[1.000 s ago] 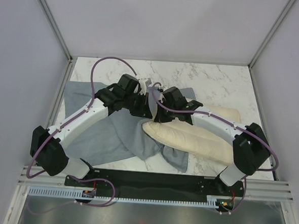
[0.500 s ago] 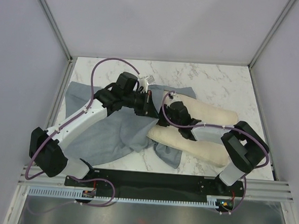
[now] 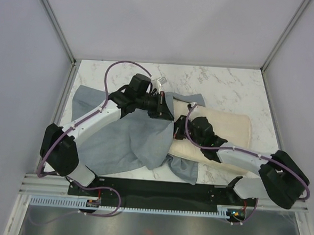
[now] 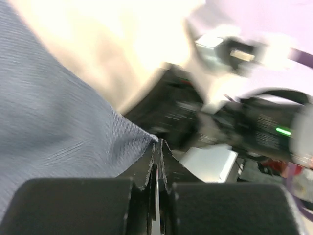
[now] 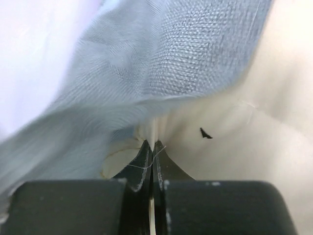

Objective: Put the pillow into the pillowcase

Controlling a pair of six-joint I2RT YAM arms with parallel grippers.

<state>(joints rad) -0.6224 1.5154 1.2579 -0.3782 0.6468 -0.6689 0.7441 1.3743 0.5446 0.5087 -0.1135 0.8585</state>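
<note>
Two tools at work. Top view: the left tool (image 3: 166, 108) has dragged the pillowcase (image 3: 123, 139) edge rightward over the left end of the pillow (image 3: 225, 127) on the tabletop (image 3: 223, 84), so insertion looks underway. Left wrist: tool pinched tight on blue cloth. Right wrist: the right tool (image 5: 151, 146) clamps cream pillow fabric.

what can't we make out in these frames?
1. How far the pillow is inside the pillowcase: top view, both arms cover its left end.
2. What the right gripper pinches, pillow or pillowcase: right wrist, folds crowd the tips.
3. Pillowcase opening: left wrist, motion blur beyond the left gripper.
</note>
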